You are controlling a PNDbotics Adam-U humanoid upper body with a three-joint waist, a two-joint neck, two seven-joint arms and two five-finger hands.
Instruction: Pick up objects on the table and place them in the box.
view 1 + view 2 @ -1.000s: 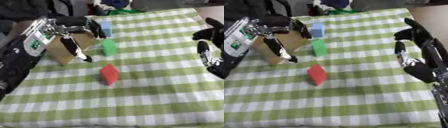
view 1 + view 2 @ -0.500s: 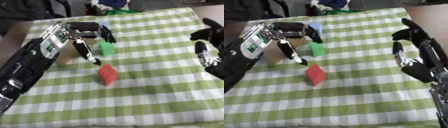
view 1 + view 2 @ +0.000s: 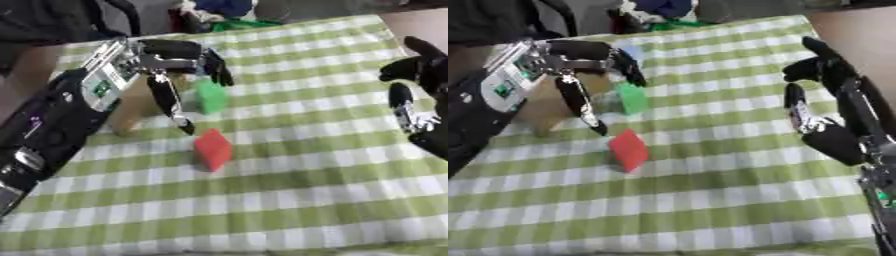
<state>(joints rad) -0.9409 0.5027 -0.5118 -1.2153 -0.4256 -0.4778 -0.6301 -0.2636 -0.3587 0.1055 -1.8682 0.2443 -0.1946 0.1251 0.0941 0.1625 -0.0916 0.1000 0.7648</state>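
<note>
A red block (image 3: 213,149) stands on the green-checked cloth near the middle. A green block (image 3: 210,97) stands just behind it, beside a brown cardboard box (image 3: 129,109) at the left. My left hand (image 3: 173,52) hovers open over the green block: its fingers (image 3: 219,71) reach past the block's top, and its thumb (image 3: 171,107) hangs down between the block and the box. I cannot tell whether it touches the block. A pale blue shape (image 3: 628,48) shows behind the fingers. My right hand (image 3: 826,70) is held up open at the right edge, holding nothing.
The checked cloth (image 3: 306,190) covers the table to its front edge but stops short on the right. Blue and green clutter (image 3: 229,11) lies beyond the far edge. My left forearm (image 3: 52,120) crosses the left side, over the box.
My left hand has swung right from above the box and now spreads over the green block. The blocks and my right hand have stayed put.
</note>
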